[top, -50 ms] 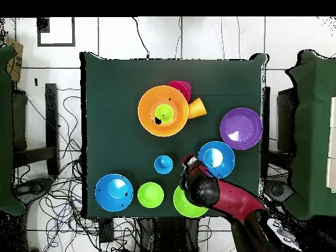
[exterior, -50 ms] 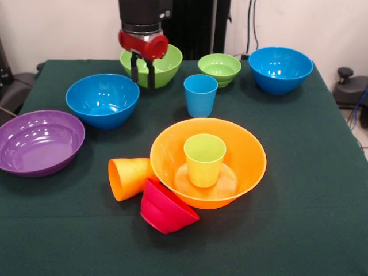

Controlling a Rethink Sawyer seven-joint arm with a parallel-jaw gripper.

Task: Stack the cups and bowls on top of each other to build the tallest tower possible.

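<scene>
Closest to the front edge of the dark green cloth table [exterior, -50 ms: 299,230] lies a small red bowl [exterior, -50 ms: 165,208], shiny and round, tipped on its side against the big orange bowl [exterior, -50 ms: 244,152]. Just beside it an orange cup [exterior, -50 ms: 127,177] lies on its side too — its open mouth points left, and it touches the same big bowl.

The big orange bowl is smooth and glossy, and wide like a dish. A lime green cup [exterior, -50 ms: 204,159] stands up straight in the middle of it, narrower at the bottom than at the top.

To the left sits a wide, flat purple bowl [exterior, -50 ms: 39,142] with faint rings inside. Behind the orange bowl a blue cup [exterior, -50 ms: 200,95] stands upright by itself. A round blue bowl [exterior, -50 ms: 102,100] sits to its left.

Farther back are a large green bowl [exterior, -50 ms: 165,62], a small green bowl [exterior, -50 ms: 219,69] and another deep blue bowl [exterior, -50 ms: 280,69] — all shiny plastic.

The gripper [exterior, -50 ms: 143,73] hangs from a red and black arm in front of the large green bowl. Its two thin black fingers [exterior, -50 ms: 134,68] are slightly apart and hold nothing.
</scene>
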